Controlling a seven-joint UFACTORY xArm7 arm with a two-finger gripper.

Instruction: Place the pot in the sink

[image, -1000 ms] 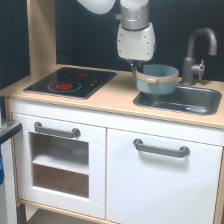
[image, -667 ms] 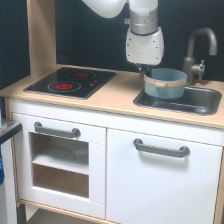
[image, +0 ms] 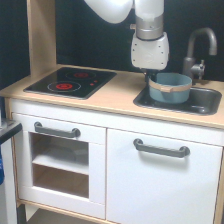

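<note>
The light blue-grey pot with a tan rim band hangs upright over the left part of the dark grey sink, its base about level with the sink's rim. My gripper comes down from above and is shut on the pot's left rim. The fingertips are mostly hidden behind the pot's edge. The sink basin to the exterior view's right of the pot is bare.
A dark grey tap rises just behind the sink, close to the pot's right side. The black two-burner hob lies on the light wood countertop to the left. A wooden upright stands at the far left.
The arm has carried the pot to the exterior view's right, from the sink's left edge to over the basin, and slightly lower.
</note>
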